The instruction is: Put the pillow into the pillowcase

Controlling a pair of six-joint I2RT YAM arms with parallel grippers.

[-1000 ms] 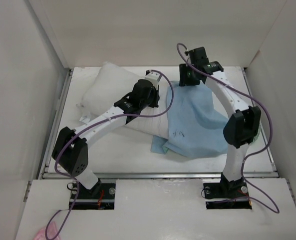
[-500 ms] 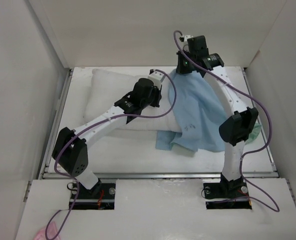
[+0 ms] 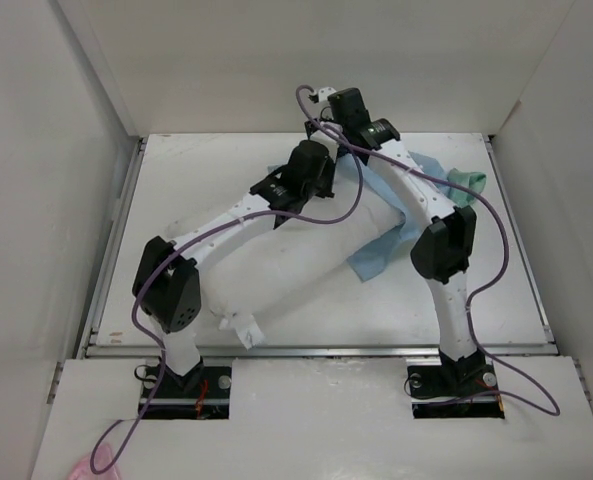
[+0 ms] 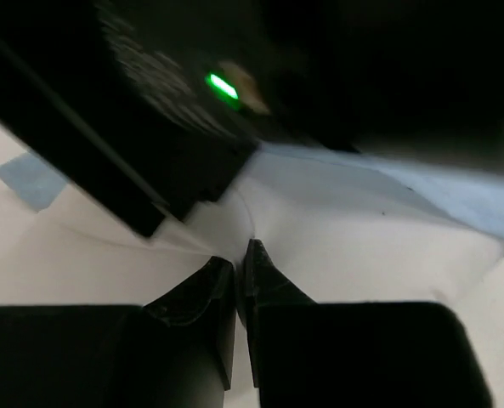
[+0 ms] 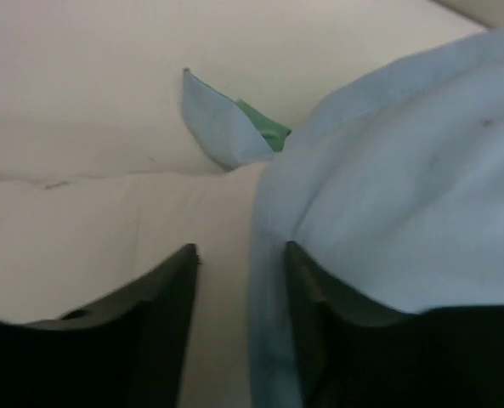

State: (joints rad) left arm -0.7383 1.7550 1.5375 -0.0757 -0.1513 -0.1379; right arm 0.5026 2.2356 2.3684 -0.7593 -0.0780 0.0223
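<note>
The white pillow (image 3: 306, 262) lies slantwise across the table's middle, its small tag (image 3: 244, 330) near the front edge. The light blue pillowcase (image 3: 381, 262) lies over and beside the pillow's far right end, with a mint-green part (image 3: 466, 183) at the back right. My left gripper (image 4: 237, 255) is shut on a pinch of white pillow cloth (image 4: 345, 229), with the pillowcase (image 4: 464, 191) just beyond. My right gripper (image 5: 239, 251) is open. The blue pillowcase edge (image 5: 404, 195) runs between its fingers, over the pillow (image 5: 107, 221). In the top view both grippers meet at the pillow's far end.
White walls close in the table (image 3: 176, 180) on the left, back and right. The two arms cross close together over the back middle. A pink cloth (image 3: 81, 468) lies off the table at the front left.
My left gripper pulled the pillow from the back left to a slant across the middle. My right gripper swung left with the pillowcase, which now drapes over the pillow's far end.
</note>
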